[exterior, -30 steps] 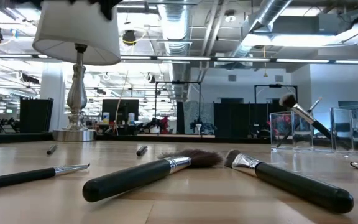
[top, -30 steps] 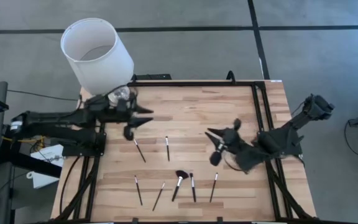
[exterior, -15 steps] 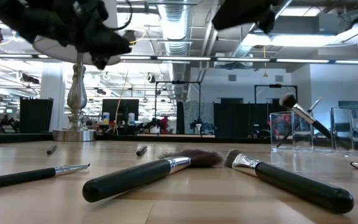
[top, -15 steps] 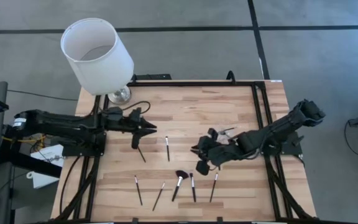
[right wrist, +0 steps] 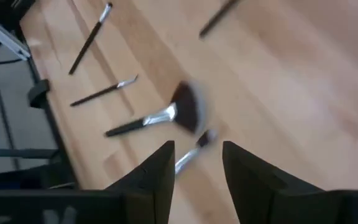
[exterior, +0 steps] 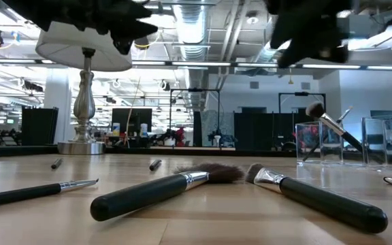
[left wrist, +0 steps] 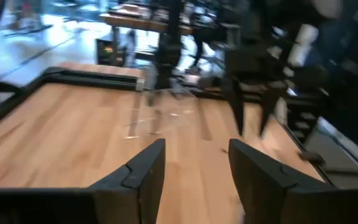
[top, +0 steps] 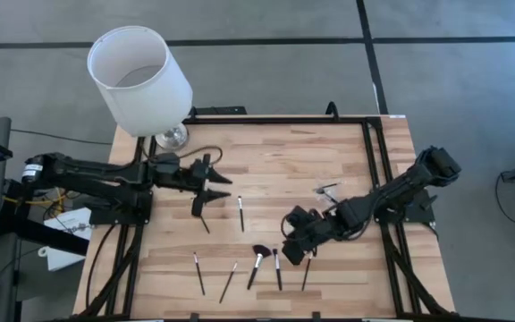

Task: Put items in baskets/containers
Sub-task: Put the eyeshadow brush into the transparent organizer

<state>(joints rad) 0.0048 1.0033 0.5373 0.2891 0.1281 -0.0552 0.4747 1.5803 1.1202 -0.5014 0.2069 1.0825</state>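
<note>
My left tool (top: 215, 186), fingers apart, hangs over the tabletop (top: 275, 152) near a thin brush (top: 240, 213). My right tool (top: 291, 249), also apart, hovers beside the fluffy brush (top: 257, 262): light, stiff-handled, best pinched mid-handle. The clear container (exterior: 318, 143) stands behind.

Slim black brushes lie flat: fluffy brush (top: 257, 263) + 4 thin ones lower centre, 2 mid-frame. Clear container (top: 328, 191) centre-right w/ brushes leaning inside.
</note>
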